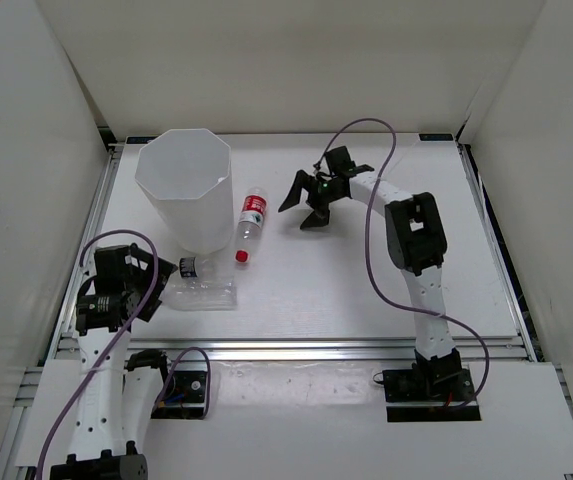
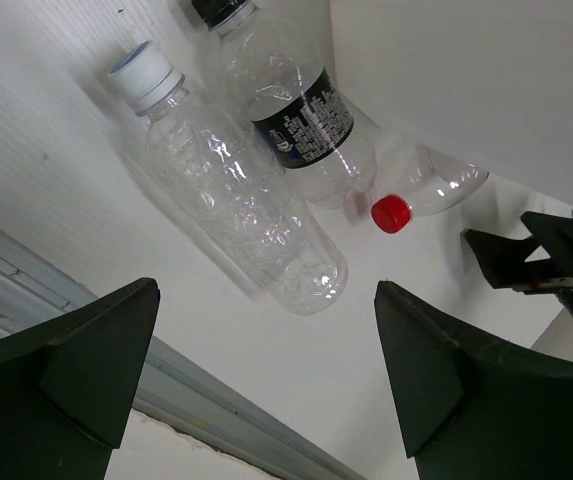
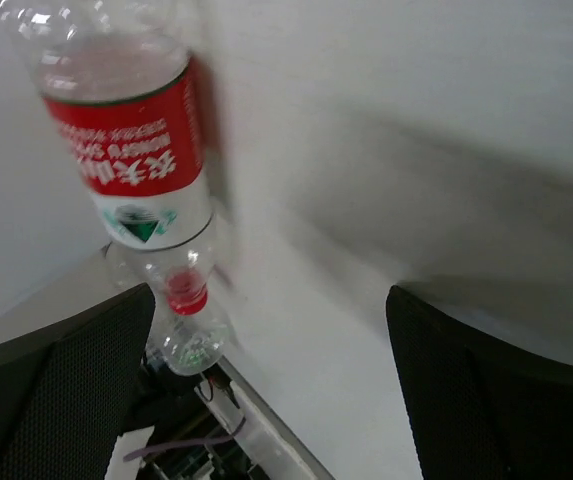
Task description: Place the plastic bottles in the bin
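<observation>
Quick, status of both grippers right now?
Left gripper: open, holding nothing.
Right gripper: open, holding nothing.

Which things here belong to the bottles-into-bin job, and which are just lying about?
Job:
- white bin
- red-labelled bottle
- black-labelled bottle
- label-less clear bottle
All three bottles lie on the table beside the bin.

Not the job:
- purple cables
- aluminium rail along the table's near edge
</observation>
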Available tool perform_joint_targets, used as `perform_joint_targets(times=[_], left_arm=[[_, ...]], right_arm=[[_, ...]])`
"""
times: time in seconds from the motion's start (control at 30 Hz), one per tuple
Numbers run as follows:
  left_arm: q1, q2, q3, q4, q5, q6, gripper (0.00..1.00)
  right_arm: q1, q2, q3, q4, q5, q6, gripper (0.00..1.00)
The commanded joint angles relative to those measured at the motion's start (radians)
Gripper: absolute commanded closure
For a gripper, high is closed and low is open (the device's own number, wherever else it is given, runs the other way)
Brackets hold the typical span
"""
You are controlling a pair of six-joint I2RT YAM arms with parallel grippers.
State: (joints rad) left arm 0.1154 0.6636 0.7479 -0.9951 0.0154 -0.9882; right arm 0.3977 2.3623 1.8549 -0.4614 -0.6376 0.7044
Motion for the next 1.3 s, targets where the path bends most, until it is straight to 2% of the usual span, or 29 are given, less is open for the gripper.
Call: perform_joint_targets(times=[0.0,0.4,0.63,0.67,0.77,0.8,0.9,1.03,1.13,1.17,1.27], left_arm=[[-0.003,-0.027,-0.012,-0.028,-0.003,-0.006,0.00],[-0.003,-0.007,-0.012,-0.093,-0.012,0.032,0.00],[-0.003,0.014,-0.012,-0.114,-0.003,0.069,0.00],[-0.003,0.014,-0.012,-0.114,-0.003,0.069,0.00],[-0.003,0.025,-0.012,-0.102,-0.003,0.069,0.00],[-0.003,0.034,-0.012,-0.093,0.006,0.069,0.00],[-0.003,0.034,-0.022,-0.067,0.006,0.060,0.00],[-0.003,0.025,-0.047,-0.044,0.017,0.039,0.00],[-0.003,0.016,-0.067,-0.019,0.017,0.019,0.00],[-0.003,0.016,-0.067,-0.007,0.017,0.010,0.00],[-0.003,0.016,-0.076,-0.007,0.012,-0.027,0.05]], right_arm=[[0.041,-0.083,-0.009,0.127,-0.118,-0.019,0.00],[0.168,0.225,0.334,0.079,-0.149,0.107,0.00],[0.168,0.270,0.310,0.112,-0.149,0.148,0.02],[0.168,0.244,0.281,0.112,-0.149,0.139,0.16],[0.158,0.177,0.193,0.112,-0.131,0.106,0.48],[0.145,0.116,0.115,0.124,-0.105,0.078,0.66],[0.109,0.028,0.015,0.124,-0.094,0.047,0.78],[0.052,-0.076,-0.051,0.084,-0.082,-0.003,0.83],[0.024,-0.236,-0.104,0.084,-0.068,-0.042,0.85],[0.024,-0.321,-0.105,0.084,-0.059,-0.042,0.85],[0.024,-0.403,-0.002,0.073,0.005,-0.042,0.85]])
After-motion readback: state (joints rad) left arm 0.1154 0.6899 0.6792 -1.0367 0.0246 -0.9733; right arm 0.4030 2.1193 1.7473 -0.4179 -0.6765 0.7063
